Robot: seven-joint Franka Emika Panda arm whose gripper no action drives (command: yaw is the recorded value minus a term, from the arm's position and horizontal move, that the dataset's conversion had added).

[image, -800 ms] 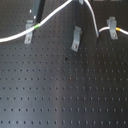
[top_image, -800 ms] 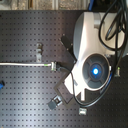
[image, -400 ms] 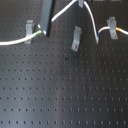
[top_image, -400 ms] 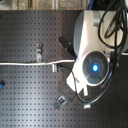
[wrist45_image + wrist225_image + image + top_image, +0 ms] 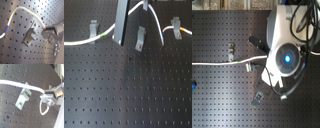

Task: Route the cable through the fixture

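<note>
Spanning the whole scene, the black perforated worktop (image 5: 129, 95) carries three small metal clips. In the first exterior view these sit in a row: one clip (image 5: 94, 29) toward the first exterior view's left, a middle clip (image 5: 140, 39), and a third clip (image 5: 176, 23) toward the first exterior view's right.

The robot arm (image 5: 287, 47) hangs over the board, with the end effector (image 5: 46, 97) just beside the middle clip in both wrist views.

The cable (image 5: 84, 40), a thin white cord, runs in from the first exterior view's left, passes the first clip, rises in an arc and drops toward the third clip. A green-yellow band (image 5: 101, 36) and an orange-yellow band (image 5: 182, 33) mark it.

The end effector is closed, pinching the cable between its tips.

Judged from its sag and loops, the cable is light, limp and springy. Take hold close to the section being seated, so the free length does not whip or drag out of the third clip.
</note>
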